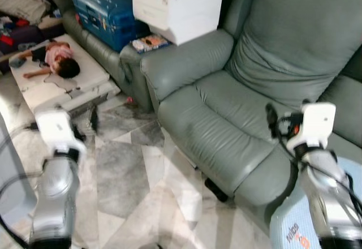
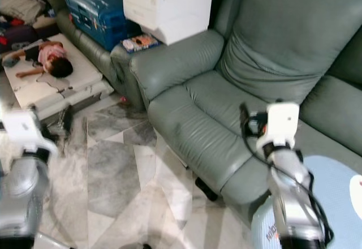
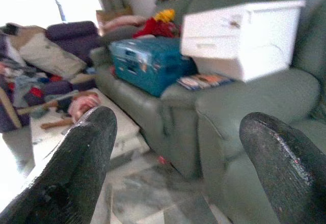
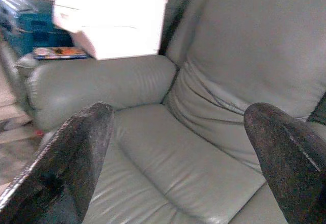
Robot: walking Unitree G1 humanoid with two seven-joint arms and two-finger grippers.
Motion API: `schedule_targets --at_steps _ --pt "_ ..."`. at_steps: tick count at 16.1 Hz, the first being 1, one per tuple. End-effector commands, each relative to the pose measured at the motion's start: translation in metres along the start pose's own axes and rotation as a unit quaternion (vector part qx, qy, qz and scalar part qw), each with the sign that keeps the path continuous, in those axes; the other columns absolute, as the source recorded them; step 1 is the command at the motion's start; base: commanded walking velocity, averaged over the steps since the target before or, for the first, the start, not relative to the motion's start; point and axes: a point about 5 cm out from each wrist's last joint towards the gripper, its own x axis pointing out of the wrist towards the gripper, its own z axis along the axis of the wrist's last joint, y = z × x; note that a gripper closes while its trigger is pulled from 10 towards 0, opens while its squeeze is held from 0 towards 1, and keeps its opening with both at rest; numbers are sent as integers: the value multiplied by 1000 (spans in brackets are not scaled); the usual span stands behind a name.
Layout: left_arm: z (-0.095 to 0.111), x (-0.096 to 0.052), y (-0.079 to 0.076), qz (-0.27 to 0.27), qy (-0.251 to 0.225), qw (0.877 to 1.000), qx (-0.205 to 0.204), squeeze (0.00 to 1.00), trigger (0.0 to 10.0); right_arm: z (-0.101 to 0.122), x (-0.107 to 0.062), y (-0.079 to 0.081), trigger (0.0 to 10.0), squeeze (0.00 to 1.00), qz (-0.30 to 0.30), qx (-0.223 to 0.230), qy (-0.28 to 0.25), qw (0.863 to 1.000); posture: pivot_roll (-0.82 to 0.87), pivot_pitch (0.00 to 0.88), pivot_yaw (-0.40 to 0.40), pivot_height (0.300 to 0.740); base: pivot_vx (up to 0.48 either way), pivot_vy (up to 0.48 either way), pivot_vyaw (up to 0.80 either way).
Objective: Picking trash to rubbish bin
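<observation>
- Head views: one grey-green leather armchair takes up the middle, with one white drawer unit resting on its arm and one magazine lying just beside that unit. One blue suitcase lies on the next sofa seat. One small red scrap lies on the marble floor at the foot of the armchair's arm. One child in pink lies on a pale floor mat. One light blue bin stands at the lower right, partly behind the right arm.
- Two silver arms are raised: the left tool over the floor, the right tool over the seat cushion.
- Left wrist view: two black fingers stand wide apart with nothing between them, so the left tool is open; the red scrap shows on the floor beyond, near the sofa base.
- Right wrist view: two fingers spread wide and empty, so the right tool is open, facing the armchair seat.
</observation>
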Motion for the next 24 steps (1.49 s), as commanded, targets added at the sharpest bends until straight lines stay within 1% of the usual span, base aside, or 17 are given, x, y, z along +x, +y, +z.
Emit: schedule_targets --at_steps 1,2,3,4,5,6,7,9,10,12,13,14,15,17,19,23,24 --pt "9 -5 -4 -14 -5 1000 -2 0 10000 13 -4 5 10000 0 6 9 -8 1000 84 0 16 740 0 0 0" --pt "11 -12 -8 -20 2 1000 -4 0 10000 16 -8 5 10000 0 5 16 1 1000 83 0 16 740 0 0 0" --pt "14 -25 -16 -31 13 999 0 0 10000 20 -16 10 10000 0 15 18 13 1000 72 0 19 740 0 0 0" --pt "14 -35 -19 -24 32 999 36 0 10000 20 -24 16 10000 0 28 16 29 999 68 0 26 740 0 0 0" --pt "14 -37 -19 -20 38 998 47 0 10000 20 -26 17 10000 0 32 15 34 999 68 0 26 740 0 0 0" --pt "9 -40 -21 -21 51 998 43 0 10000 18 -29 22 10000 0 49 17 37 998 65 0 39 740 0 0 0" --pt "4 -38 -26 -29 64 997 34 0 10000 14 -31 25 10000 0 66 16 52 996 59 0 49 740 0 0 0" --pt "6 -33 -34 -49 66 996 21 0 10000 9 -32 31 10000 0 100 11 63 993 57 0 49 740 0 0 0" --pt "8 -33 -32 -28 62 997 21 0 10000 10 -28 34 10000 0 99 3 63 993 56 0 44 740 0 0 0" --pt "6 -34 -30 -29 79 996 36 0 10000 14 -23 37 10000 0 95 6 53 994 58 0 38 740 0 0 0" --pt "5 -33 -36 -23 72 997 26 0 10000 21 -17 40 10000 0 69 13 35 997 52 0 32 740 0 0 0" --pt "4 -33 -38 -19 70 997 22 0 10000 23 -16 41 10000 0 58 17 33 998 52 0 32 740 0 0 0" --pt "7 -31 -47 -18 70 997 14 0 10000 29 -13 40 10000 0 33 35 24 999 43 0 42 740 0 0 0" --pt "11 -26 -55 -17 71 997 22 0 10000 33 -10 35 10000 0 5 40 14 999 46 0 41 740 0 0 0" --pt "6 -22 -54 4 85 996 22 0 10000 33 -9 34 10000 0 5 26 13 1000 53 0 33 740 0 0 247" --pt "10 -13 -54 11 79 996 40 0 10000 34 -1 32 10000 0 9 21 10 1000 72 0 24 740 0 0 800" --pt "9 -12 -50 38 88 994 46 0 10000 34 3 32 10000 0 12 21 9 1000 79 0 23 740 0 0 800"
